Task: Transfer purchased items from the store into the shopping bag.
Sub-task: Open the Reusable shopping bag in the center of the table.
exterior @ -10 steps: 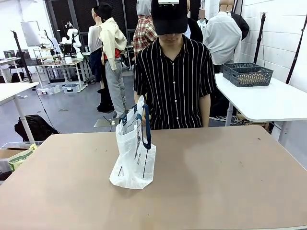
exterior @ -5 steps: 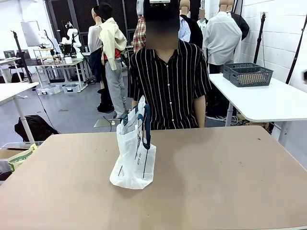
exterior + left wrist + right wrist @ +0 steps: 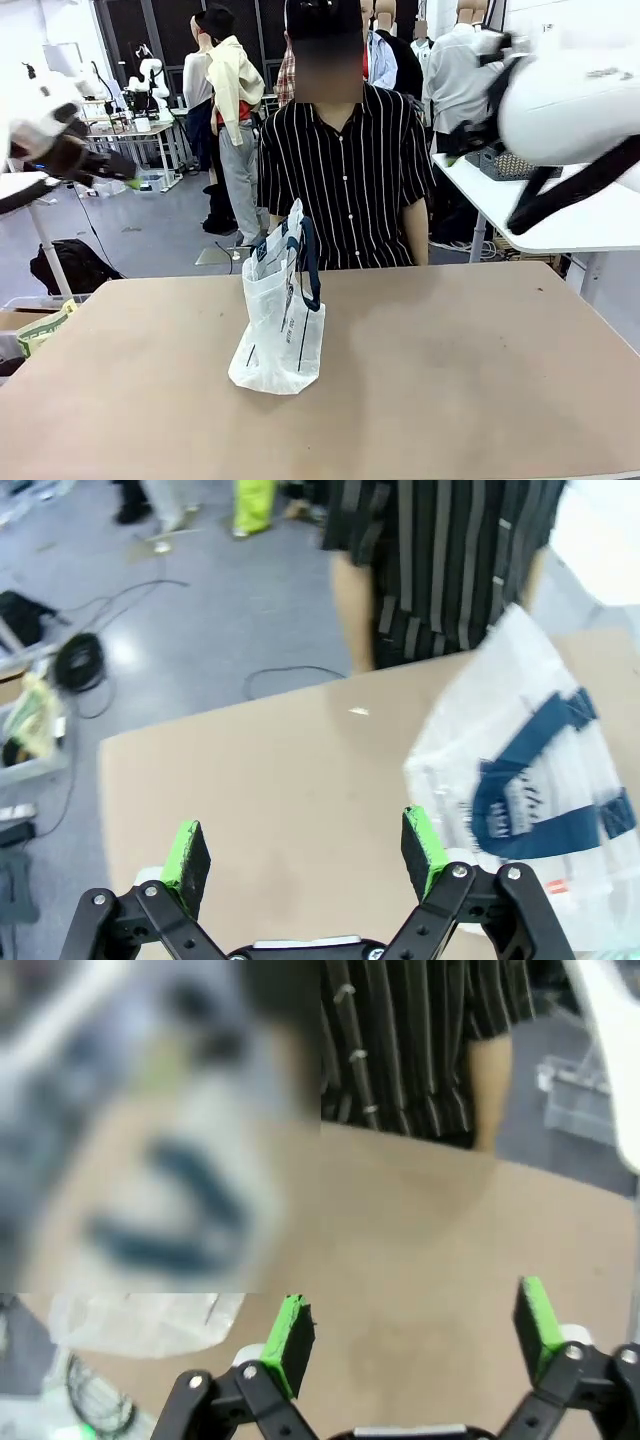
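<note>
Nearest you, the left gripper (image 3: 305, 845) and right gripper (image 3: 410, 1325) hold their green-padded jaws apart, empty. On the tan table (image 3: 450, 380), left of centre, stands the shopping bag (image 3: 280, 325): thin, crinkled, translucent white, navy handles, contents indistinct. Beyond it, the table edge hides the person (image 3: 345, 170) below the waist.

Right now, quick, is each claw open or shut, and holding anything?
Left claw: open, holding nothing.
Right claw: open, holding nothing.
</note>
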Tool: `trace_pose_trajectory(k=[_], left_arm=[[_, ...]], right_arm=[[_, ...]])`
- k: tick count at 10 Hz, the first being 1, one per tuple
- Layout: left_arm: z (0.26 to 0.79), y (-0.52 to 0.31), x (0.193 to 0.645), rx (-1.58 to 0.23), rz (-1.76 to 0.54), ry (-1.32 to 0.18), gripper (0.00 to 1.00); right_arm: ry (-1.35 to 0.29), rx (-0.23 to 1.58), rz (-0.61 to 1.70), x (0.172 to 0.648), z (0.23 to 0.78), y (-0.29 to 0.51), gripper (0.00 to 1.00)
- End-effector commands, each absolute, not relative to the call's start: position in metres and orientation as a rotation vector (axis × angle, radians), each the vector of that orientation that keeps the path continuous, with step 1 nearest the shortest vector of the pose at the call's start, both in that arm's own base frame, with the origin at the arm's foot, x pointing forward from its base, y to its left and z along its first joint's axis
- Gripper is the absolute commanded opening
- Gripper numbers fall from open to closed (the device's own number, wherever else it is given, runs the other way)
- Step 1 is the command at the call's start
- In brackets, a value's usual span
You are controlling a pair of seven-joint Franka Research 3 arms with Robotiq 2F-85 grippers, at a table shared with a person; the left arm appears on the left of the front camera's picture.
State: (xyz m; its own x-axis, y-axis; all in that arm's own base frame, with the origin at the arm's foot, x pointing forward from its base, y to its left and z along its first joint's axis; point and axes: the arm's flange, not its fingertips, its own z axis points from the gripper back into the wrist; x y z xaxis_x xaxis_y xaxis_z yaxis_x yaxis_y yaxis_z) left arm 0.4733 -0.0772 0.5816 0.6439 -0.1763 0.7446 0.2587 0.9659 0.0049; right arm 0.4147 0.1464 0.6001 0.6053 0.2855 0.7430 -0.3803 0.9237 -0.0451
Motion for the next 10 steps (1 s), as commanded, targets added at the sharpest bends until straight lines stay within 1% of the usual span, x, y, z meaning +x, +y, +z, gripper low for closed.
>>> trace_pose_trajectory(k=[1, 2, 4, 5, 6, 7, 8, 9, 10], left_arm=[[0.57, -0.07, 0.488, -0.118, -0.262, -0.749, 1.0], [0.582, -0.077, 0.473, -0.105, -0.248, -0.836, 1.0], [0.582, -0.077, 0.473, -0.105, -0.248, -0.836, 1.0], [0.582, -0.077, 0.473, -0.105, -0.248, -0.836, 1.0], [0.578, -0.083, 0.48, -0.116, -0.248, -0.82, 1.0], [0.579, -0.105, 0.499, -0.149, -0.309, -0.824, 1.0], [0.58, -0.124, 0.521, -0.187, -0.354, -0.796, 1.0], [0.579, -0.147, 0.54, -0.249, -0.384, -0.752, 1.0], [0.579, -0.172, 0.557, -0.297, -0.43, -0.727, 1.0]], right_arm=[[-0.849, 0.057, 0.564, 0.419, 0.601, 0.136, 1.0], [-0.836, 0.122, 0.386, 0.415, 0.6, 0.146, 1.0], [-0.836, 0.122, 0.386, 0.415, 0.6, 0.146, 1.0], [-0.825, 0.108, 0.459, 0.413, 0.598, 0.157, 1.0], [-0.79, 0.159, 0.515, 0.419, 0.599, 0.181, 1.0], [-0.704, 0.142, 0.543, 0.427, 0.603, 0.215, 1.0], [-0.647, 0.11, 0.547, 0.435, 0.603, 0.242, 1.0], [-0.627, 0.184, 0.611, 0.438, 0.603, 0.27, 1.0], [-0.569, 0.237, 0.66, 0.441, 0.597, 0.296, 1.0]])
